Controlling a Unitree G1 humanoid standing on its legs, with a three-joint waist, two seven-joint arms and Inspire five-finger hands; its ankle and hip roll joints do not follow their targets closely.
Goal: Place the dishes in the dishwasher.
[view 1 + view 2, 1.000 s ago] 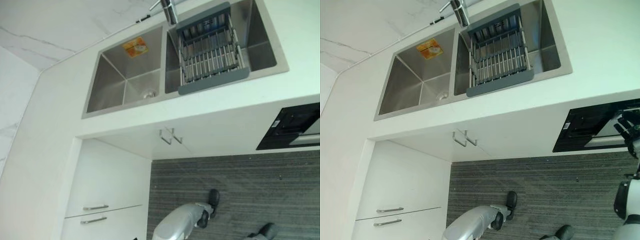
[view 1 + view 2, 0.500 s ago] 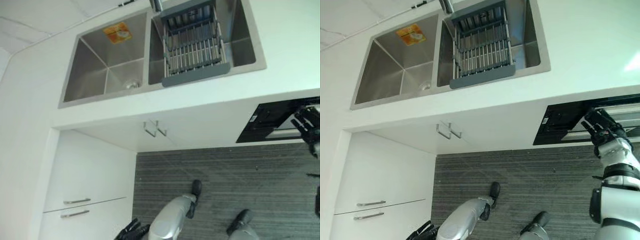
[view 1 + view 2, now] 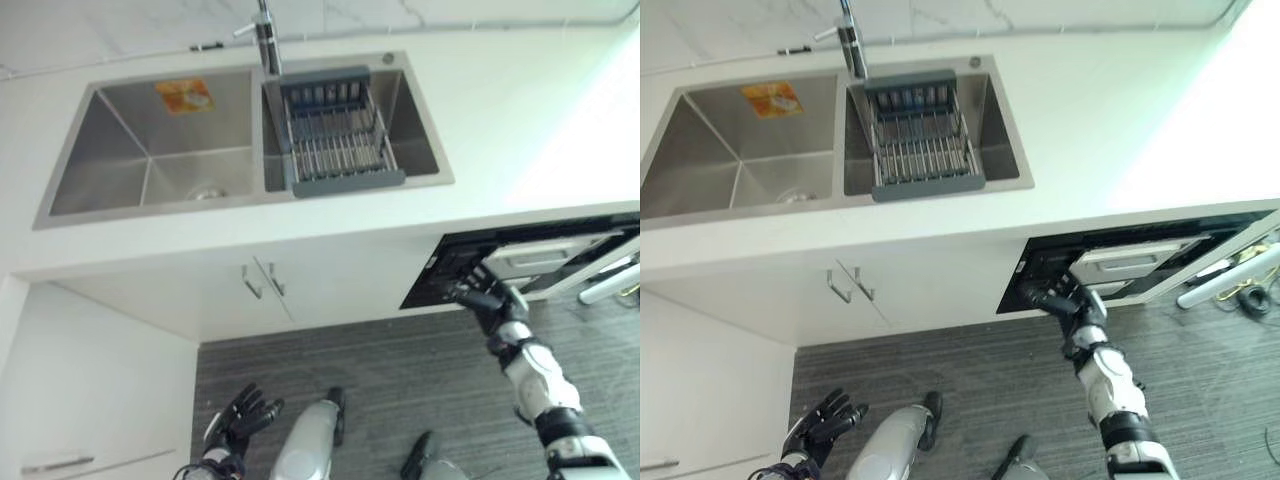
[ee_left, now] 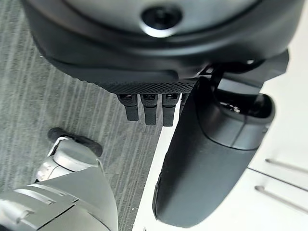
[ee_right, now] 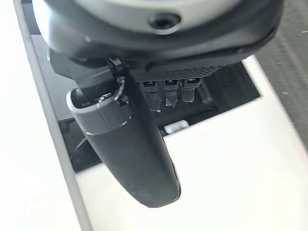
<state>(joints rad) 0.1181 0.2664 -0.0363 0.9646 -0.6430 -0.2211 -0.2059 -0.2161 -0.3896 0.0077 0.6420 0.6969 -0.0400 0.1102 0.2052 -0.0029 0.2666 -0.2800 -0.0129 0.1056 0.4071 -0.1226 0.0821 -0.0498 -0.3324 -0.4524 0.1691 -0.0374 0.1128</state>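
Note:
The dishwasher [image 3: 520,262] is a dark opening under the white counter on the right, with a pale panel [image 3: 1130,262] showing inside it. My right hand [image 3: 482,300] reaches up to the opening's lower left corner, fingers straight and holding nothing; in the right wrist view its thumb [image 5: 130,144] stands before the dark gap. My left hand [image 3: 825,420] hangs low over the floor at the lower left, fingers spread and empty. A grey wire dish rack [image 3: 335,140] sits in the right sink basin; I cannot make out any dishes in it.
A steel double sink [image 3: 150,150] with a tap [image 3: 265,40] is set in the white counter [image 3: 500,130]. Cabinet doors with two handles [image 3: 260,280] lie under it, with drawers [image 4: 284,166] to the left. A white bar [image 3: 1220,285] sticks out at the dishwasher's right. The floor is grey carpet.
The camera has swung, so the whole scene has shifted. My right hand now sits at the dishwasher's left corner instead of its front middle. My left hand shows further up, fingers spread.

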